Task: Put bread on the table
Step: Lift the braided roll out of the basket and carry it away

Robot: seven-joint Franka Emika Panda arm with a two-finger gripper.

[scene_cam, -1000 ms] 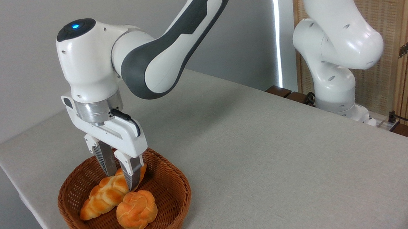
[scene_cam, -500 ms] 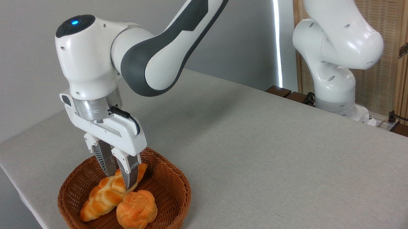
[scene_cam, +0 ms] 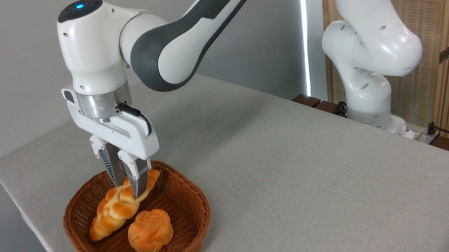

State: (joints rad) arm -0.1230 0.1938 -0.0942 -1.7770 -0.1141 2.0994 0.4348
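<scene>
Gripper: the gripper (scene_cam: 129, 189) is pointing straight down into the basket, its two fingers clamped on the bread near the loaf's upper right end.
Bread: the bread (scene_cam: 120, 204) is hanging tilted over the basket floor, right end raised, lower left tip low by the left wall; whether that tip is touching the weave is unclear.
Basket: the basket (scene_cam: 185, 225) is sitting at the table's front left corner, close to both edges.
Bun: the bun (scene_cam: 150, 231) is lying in the basket just below the loaf, apart from the fingers.
Open room: the table (scene_cam: 298, 176) is lying bare right of the basket, up to the arm's base at the far right edge.
Change: the wrist is sitting higher than half a second ago; the loaf's gripped end is lifting with it, and the bun is staying put.
</scene>
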